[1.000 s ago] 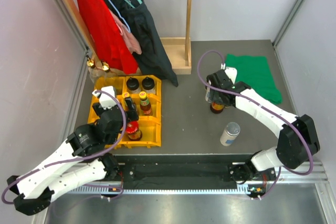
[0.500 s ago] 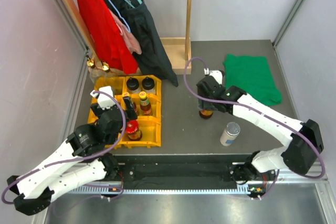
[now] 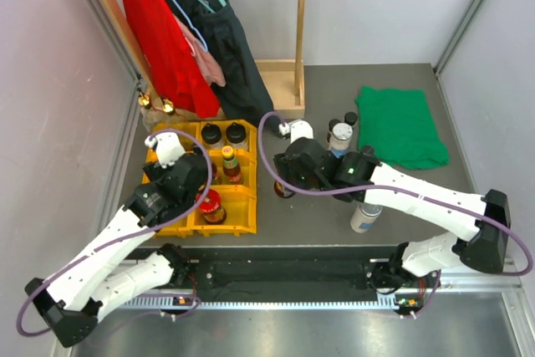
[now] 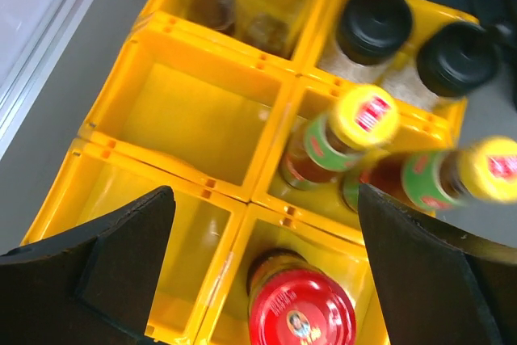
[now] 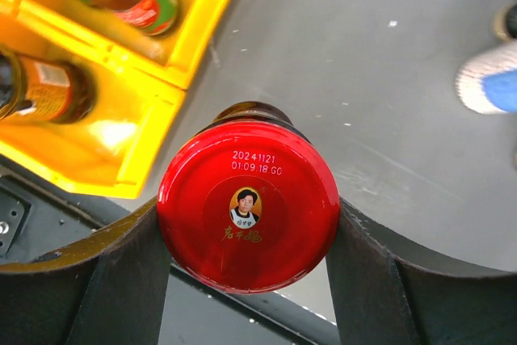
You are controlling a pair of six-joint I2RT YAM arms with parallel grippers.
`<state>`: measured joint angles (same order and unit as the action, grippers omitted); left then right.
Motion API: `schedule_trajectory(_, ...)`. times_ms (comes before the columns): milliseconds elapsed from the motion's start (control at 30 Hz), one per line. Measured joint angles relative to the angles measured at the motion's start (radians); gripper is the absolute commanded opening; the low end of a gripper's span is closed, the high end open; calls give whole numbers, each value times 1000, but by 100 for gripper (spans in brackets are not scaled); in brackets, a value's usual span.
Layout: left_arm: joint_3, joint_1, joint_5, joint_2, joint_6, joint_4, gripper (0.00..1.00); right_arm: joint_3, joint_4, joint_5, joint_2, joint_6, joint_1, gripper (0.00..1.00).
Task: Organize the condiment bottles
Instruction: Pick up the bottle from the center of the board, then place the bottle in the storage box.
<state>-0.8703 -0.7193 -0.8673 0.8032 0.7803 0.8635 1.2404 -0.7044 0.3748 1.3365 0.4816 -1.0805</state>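
My right gripper (image 5: 247, 228) is shut on a red-lidded jar (image 5: 247, 199), one finger on each side of the lid. It holds the jar just right of the yellow tray (image 3: 242, 221), above the grey table; in the top view the right gripper (image 3: 286, 183) is near the tray's right edge. My left gripper (image 4: 271, 272) hangs open over the tray, above another red-lidded jar (image 4: 300, 317). The tray also holds two yellow-capped bottles (image 4: 363, 119), two black-capped jars (image 4: 373, 23) and clear bottles (image 4: 214, 2). A silver-lidded canister (image 3: 366, 213) stands on the table.
Two small jars (image 3: 338, 133) stand beside a green cloth (image 3: 401, 127) at the back right. A wooden clothes rack (image 3: 282, 89) with a red and a black garment (image 3: 192, 31) stands behind the tray. Two tray compartments (image 4: 194, 119) on the left hold nothing.
My right arm has swung left across the table with the red-lidded jar, from beside the green cloth to the tray's right edge. The left arm has shifted slightly over the tray, still open.
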Motion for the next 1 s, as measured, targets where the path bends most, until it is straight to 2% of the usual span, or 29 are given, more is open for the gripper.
schedule_trajectory(200,-1,183,103,9,5,-16,99,23,54,-34,84,-15,-31,0)
schedule_trajectory(433,-1,342,192,-3,23,-41,99,143,99,-69,218,-47,-80,0)
schedule_trajectory(733,-1,384,198,-34,41,-48,99,276,113,-114,349,-82,-123,0)
schedule_trajectory(1000,-1,388,198,-35,41,-49,99,351,77,-102,401,-96,-152,0)
